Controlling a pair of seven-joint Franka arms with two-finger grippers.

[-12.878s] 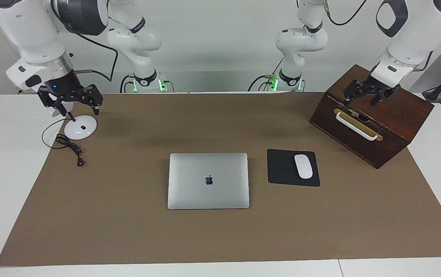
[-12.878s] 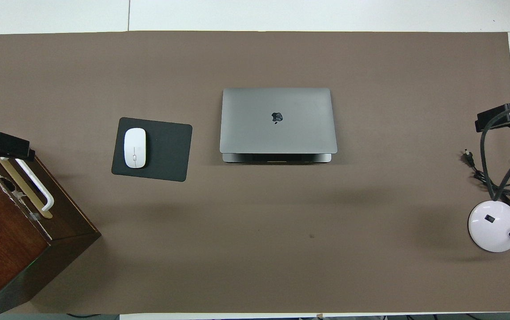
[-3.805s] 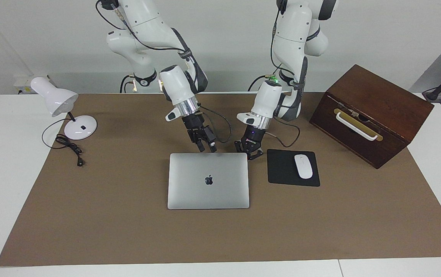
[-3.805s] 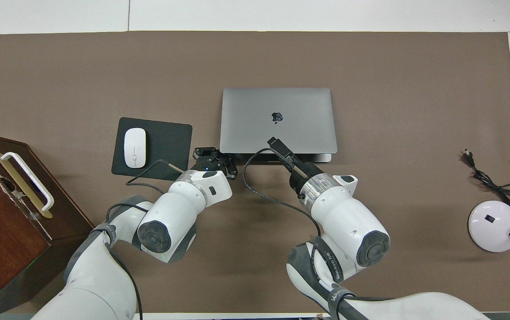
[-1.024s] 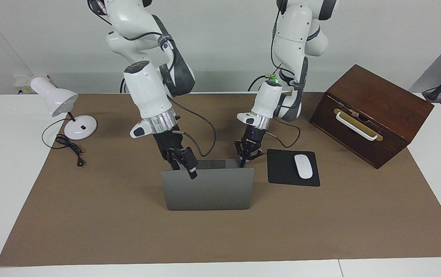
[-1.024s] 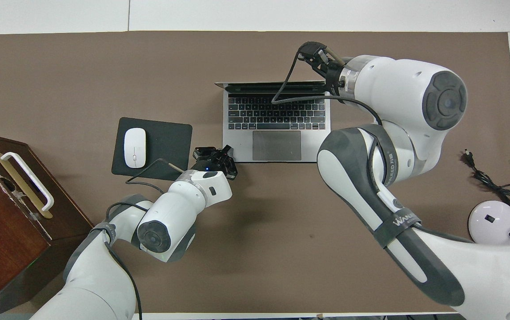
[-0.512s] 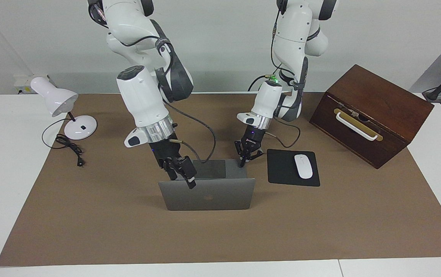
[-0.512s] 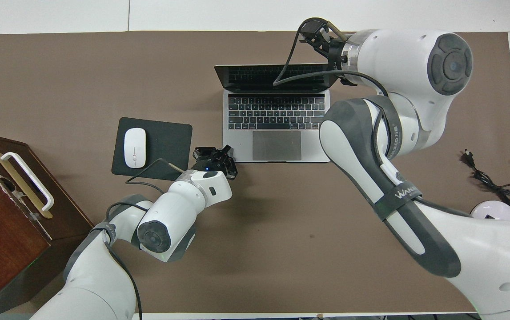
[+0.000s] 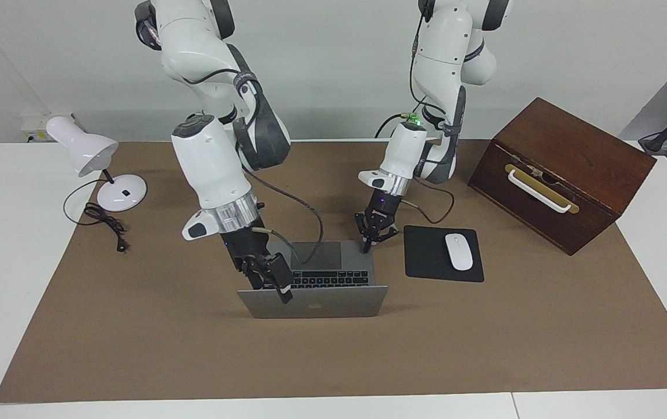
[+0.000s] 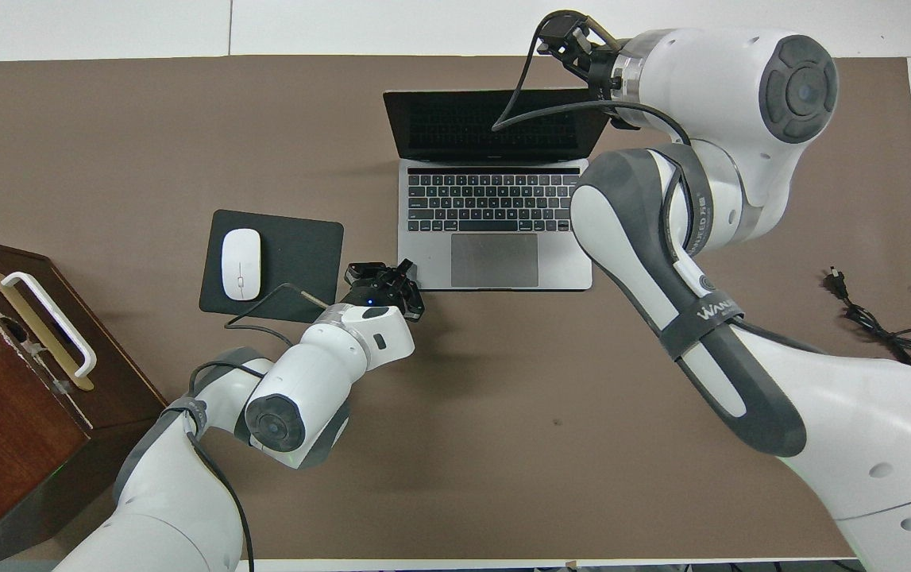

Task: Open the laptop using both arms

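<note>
At the lid's top edge we see the right gripper point(image 9: 268, 278), wide open. The left gripper point(image 9: 375, 233), fingers slightly apart, rests at the base's near corner. The laptop point(image 10: 495, 199) sits mid-mat, lid tilted away from the robots.

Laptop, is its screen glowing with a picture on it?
No, in the overhead view the laptop is open but its screen is plain black, with only the keyboard and trackpad showing below it.
</note>
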